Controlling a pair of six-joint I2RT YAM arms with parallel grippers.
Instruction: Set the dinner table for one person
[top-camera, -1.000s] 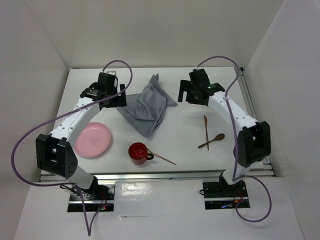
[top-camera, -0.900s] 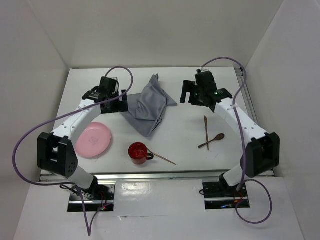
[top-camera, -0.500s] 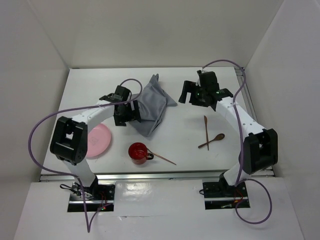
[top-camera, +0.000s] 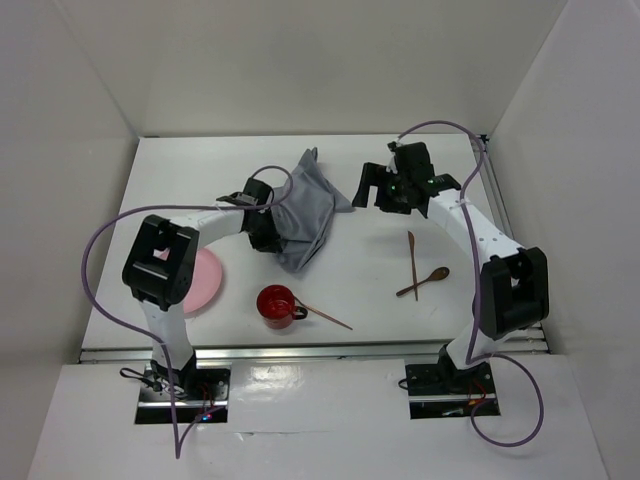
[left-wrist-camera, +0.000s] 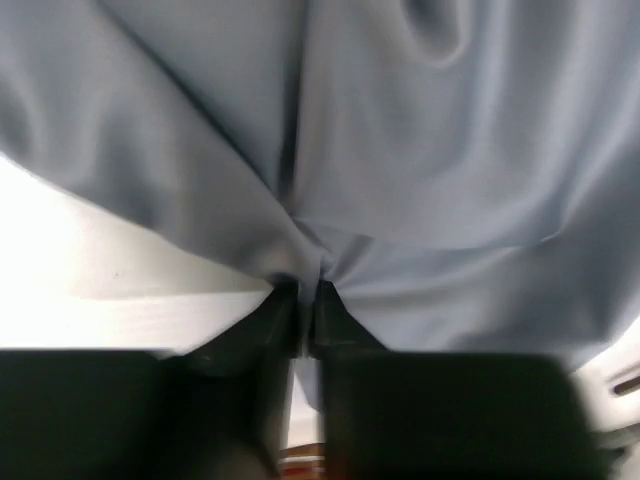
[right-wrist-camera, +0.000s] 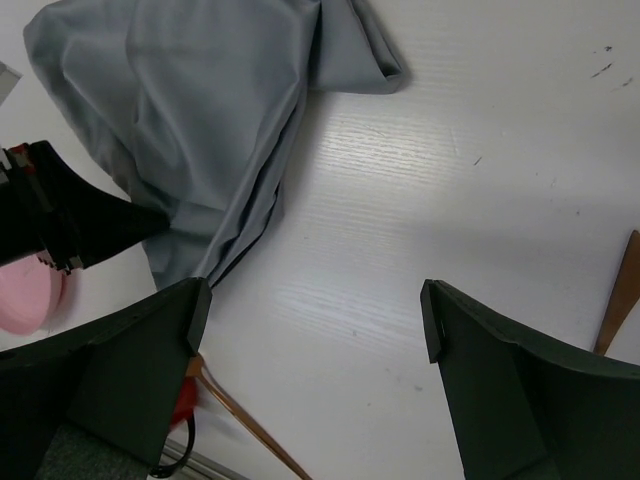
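Grey cloth (top-camera: 300, 205) sits in a crumpled heap toward the far edge of the table (top-camera: 180, 170), roughly mid-width, so imo nothing counts as a place setting yet. The table itself is the big white top stretching out from the arm bases, and everything lies on it.

Where stuff is:
- pink plate (top-camera: 207, 280) toward the near left corner, partly hidden under the left arm
- red cup (top-camera: 275, 303) by the near edge around the middle, with a thin wooden stick (top-camera: 326, 316) touching it on its right
- wooden spoon (top-camera: 428, 279) and a second stick (top-camera: 411, 250) crossed over each other on the right side, well apart from the plate

Left gripper (left-wrist-camera: 300, 290) has its jaws pinched narrow on a fold at the cloth's left edge, and the wrist view shows the fabric bunching right at the tips. Right gripper (right-wrist-camera: 315, 320) hangs over bare table just beside the cloth's far right corner, jaws wide, holding nothing.

So my read: barely started. Looks like the step in hand is spreading the cloth flat as a mat. After that the plate, cup, spoon and sticks all need gathering onto or around it.
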